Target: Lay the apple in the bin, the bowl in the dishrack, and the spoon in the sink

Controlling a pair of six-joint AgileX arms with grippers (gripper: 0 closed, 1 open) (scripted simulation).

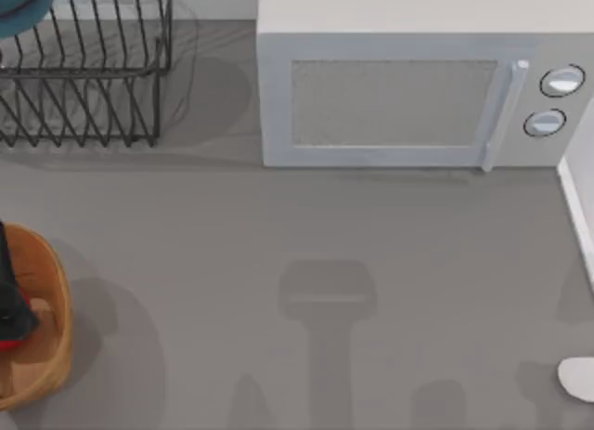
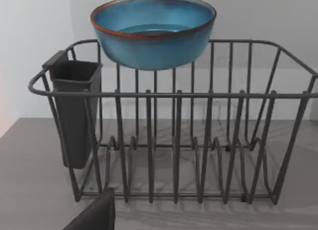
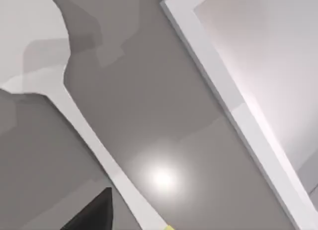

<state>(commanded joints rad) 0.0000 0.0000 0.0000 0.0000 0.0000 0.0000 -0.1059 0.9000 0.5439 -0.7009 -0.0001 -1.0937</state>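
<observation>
The teal-blue bowl [image 2: 153,31] rests upright on the top wires of the black dishrack [image 2: 174,140], at the table's back left [image 1: 88,77]. The tan bin [image 1: 42,356] stands at the left edge. My left gripper [image 1: 11,291] hangs over it as a dark shape, with the red apple [image 1: 9,342] showing just beside it inside the bin's outline. The white spoon [image 3: 74,111] runs slantwise close under my right gripper [image 3: 92,212]. Its oval end [image 1: 580,379] shows at the front right. The sink [image 3: 258,66] is a white-rimmed basin beside the spoon.
A white microwave [image 1: 408,96] fills the back middle and right. A dark cutlery holder [image 2: 74,111] hangs on the dishrack's end. The sink's rim [image 1: 577,216] runs along the right edge. Arm shadows lie on the grey table [image 1: 325,300].
</observation>
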